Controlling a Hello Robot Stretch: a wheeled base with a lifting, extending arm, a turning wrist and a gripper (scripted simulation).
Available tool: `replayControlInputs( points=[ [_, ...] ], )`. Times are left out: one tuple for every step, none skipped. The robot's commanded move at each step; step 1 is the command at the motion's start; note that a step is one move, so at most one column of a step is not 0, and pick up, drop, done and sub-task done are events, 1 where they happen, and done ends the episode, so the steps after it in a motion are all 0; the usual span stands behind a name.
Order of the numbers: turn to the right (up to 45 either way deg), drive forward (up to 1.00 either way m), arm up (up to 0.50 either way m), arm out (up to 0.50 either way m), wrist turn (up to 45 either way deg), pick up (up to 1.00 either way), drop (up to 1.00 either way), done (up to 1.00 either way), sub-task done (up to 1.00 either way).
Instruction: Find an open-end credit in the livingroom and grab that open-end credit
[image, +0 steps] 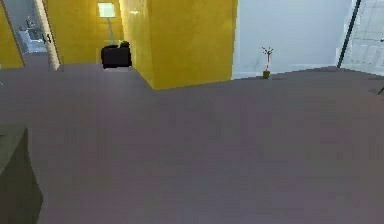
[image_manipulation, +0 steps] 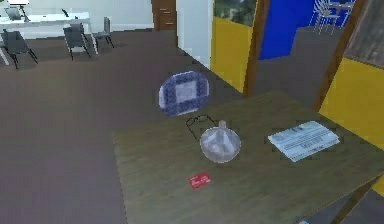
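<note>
Lying flat on the brown table (image_manipulation: 150, 160) in the arm side view is a small red card (image_manipulation: 200, 181), the shape and colour of a credit card. It sits near the table's front edge, left of the middle, apart from the other things on the tabletop. Just beyond it, toward the middle of the table, stands a clear glass bowl (image_manipulation: 220, 144). Beside the bowl's far side is a thin black wire shape (image_manipulation: 198, 123) that is too fine to name. A sheet of printed paper (image_manipulation: 303, 140) lies flat toward the table's right end, well apart from the card.

Past the table the dark floor (image_manipulation: 90, 90) runs up to a white table (image_manipulation: 45, 20) with grey chairs (image_manipulation: 76, 38) around it at the view's upper left. A brown door (image_manipulation: 165, 12) stands at the top, and yellow wall panels (image_manipulation: 232, 55) with a blue one (image_manipulation: 285, 28) between them fill the upper right.

In the forward view the grey floor (image: 200, 140) leads to a yellow wall (image: 190, 40). A black boxy thing (image: 117, 55) sits under a lit lamp (image: 107, 10) at its left. A small potted plant (image: 267, 63) stands by the white wall (image: 290, 30). A dark piece of furniture (image: 15, 180) cuts into the lower left corner.

How the gripper stands cannot be told from these pictures.
</note>
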Motion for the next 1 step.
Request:
replayControlInputs(
  points=[
    [0.0, 0.00, 0.50, 0.00, 0.0, 0.00, 0.00, 0.00, 0.00]
  ],
)
